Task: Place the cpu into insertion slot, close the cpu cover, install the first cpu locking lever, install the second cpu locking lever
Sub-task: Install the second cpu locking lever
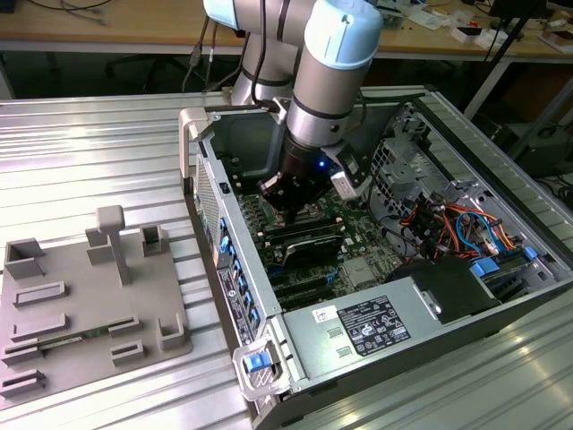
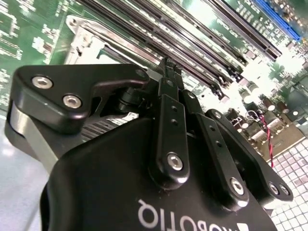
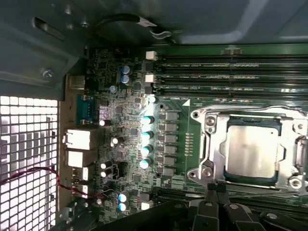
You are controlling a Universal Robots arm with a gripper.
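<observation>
Inside the open computer case (image 1: 376, 322) at the exterior view's centre, the pincer (image 2: 169, 67), fingers pressed shut on nothing visible, hovers above the chip (image 3: 250, 155) seated in its socket (image 3: 208, 155), cover (image 3: 288, 126) closed over it.

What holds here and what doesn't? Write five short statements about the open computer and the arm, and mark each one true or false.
1. The cpu lies in the insertion slot. True.
2. The end effector hangs over the grey fixture plate. False: it is down inside the computer case, above the motherboard.
3. The grey fixture plate is on the exterior view's right of the case. False: it is on the exterior view's left.
4. The case lies on its side with the open side up. True.
5. The thin wire by the perforated panel is blue. False: it is red.
</observation>
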